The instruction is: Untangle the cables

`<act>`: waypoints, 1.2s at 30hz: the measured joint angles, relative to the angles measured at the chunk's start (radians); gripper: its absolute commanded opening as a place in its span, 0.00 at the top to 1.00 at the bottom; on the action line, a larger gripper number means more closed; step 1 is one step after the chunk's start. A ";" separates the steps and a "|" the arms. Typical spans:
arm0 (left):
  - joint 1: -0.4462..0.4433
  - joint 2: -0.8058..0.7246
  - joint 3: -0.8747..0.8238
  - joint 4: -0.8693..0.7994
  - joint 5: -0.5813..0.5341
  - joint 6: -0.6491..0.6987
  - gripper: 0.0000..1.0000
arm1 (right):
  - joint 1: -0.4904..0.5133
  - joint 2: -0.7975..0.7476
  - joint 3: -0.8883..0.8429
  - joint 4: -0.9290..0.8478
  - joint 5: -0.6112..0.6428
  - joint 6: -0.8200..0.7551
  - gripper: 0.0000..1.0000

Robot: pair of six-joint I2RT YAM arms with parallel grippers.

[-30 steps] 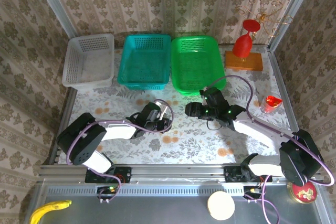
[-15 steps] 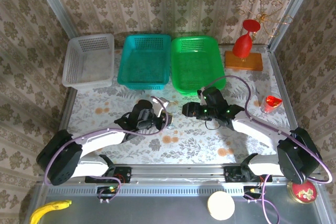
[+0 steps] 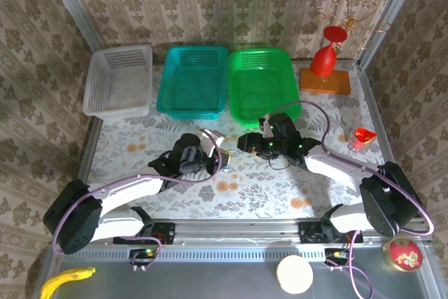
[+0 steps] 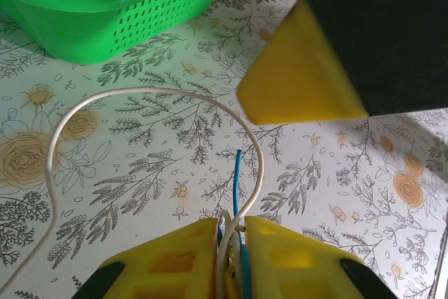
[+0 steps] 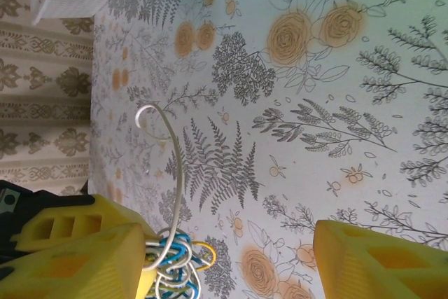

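My left gripper point(image 4: 231, 223) just clamped the cables point(image 4: 236, 176) (an anchor for pulling); right gripper point(image 5: 229, 239) gapes empty at three o'clock.

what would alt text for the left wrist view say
The left gripper pinches a bundle of thin cables, a cream one looping out over the floral tablecloth. A green basket sits top left; the right gripper's yellow finger looms top right.
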 measured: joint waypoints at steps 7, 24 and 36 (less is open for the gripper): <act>-0.012 0.018 0.001 0.001 0.011 0.007 0.84 | 0.000 0.087 0.033 0.066 -0.053 0.034 0.44; -0.020 0.106 -0.060 0.128 0.014 -0.014 0.61 | -0.029 0.064 0.066 0.116 -0.105 0.071 1.00; -0.020 0.168 -0.087 0.212 0.002 -0.031 0.42 | -0.010 -0.037 0.084 0.094 -0.099 0.070 1.00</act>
